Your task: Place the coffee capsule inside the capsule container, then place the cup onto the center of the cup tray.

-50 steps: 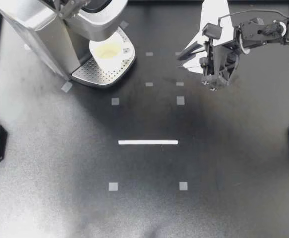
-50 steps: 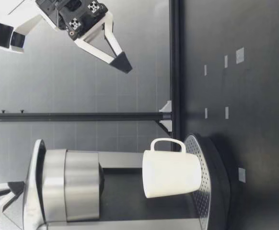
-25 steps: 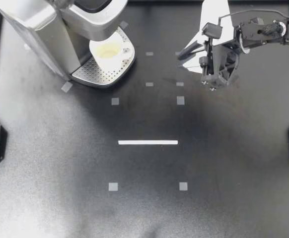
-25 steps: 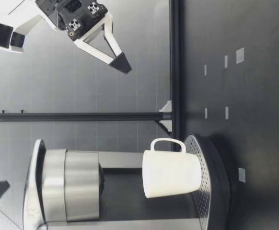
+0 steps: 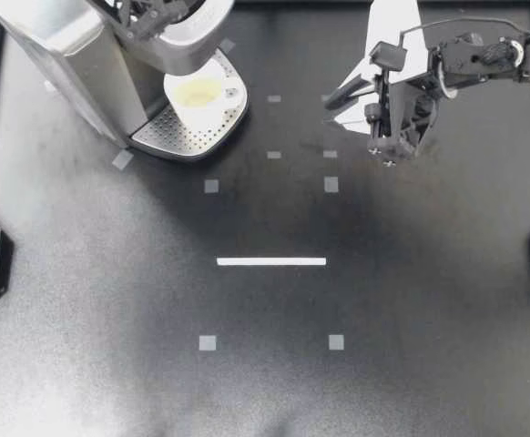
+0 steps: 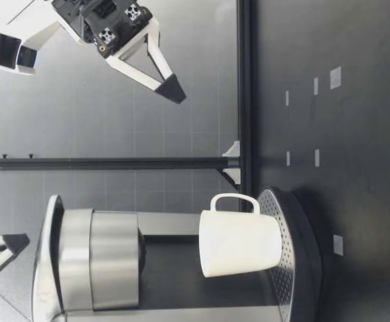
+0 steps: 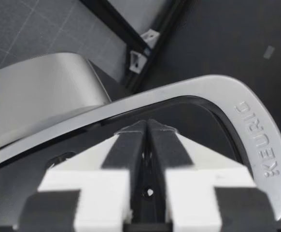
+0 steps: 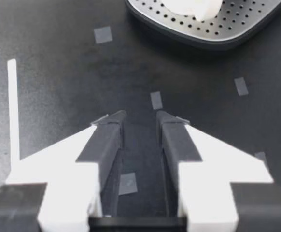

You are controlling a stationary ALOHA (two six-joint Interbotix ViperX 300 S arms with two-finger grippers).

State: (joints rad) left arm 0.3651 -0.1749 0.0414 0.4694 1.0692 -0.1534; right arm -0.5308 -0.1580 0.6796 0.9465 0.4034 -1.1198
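Note:
A white cup (image 5: 197,91) stands upright on the perforated cup tray (image 5: 178,137) of the silver coffee machine (image 5: 74,55) at the back left. My left gripper (image 5: 151,11) is over the machine's head. In the left wrist view it (image 7: 147,124) is shut, its tips clear of the silver lid handle (image 7: 203,87). My right gripper (image 5: 333,107) hangs high at the back right, open with nothing between its fingers (image 8: 104,140). Ahead of it lie the tray (image 8: 237,24) and the cup (image 8: 193,7). No capsule shows in any view.
White tape squares (image 5: 210,186) and a white strip (image 5: 271,261) mark the black table. A black frame rail (image 6: 245,100) runs along the table's far edge. In the low view the cup (image 6: 238,243) sits under the machine's head (image 6: 101,258), its handle turned toward my right gripper (image 6: 171,87).
My left gripper slipped out of the top view half a second ago and is back over the machine's head. The right arm has barely moved. The cup has stayed put.

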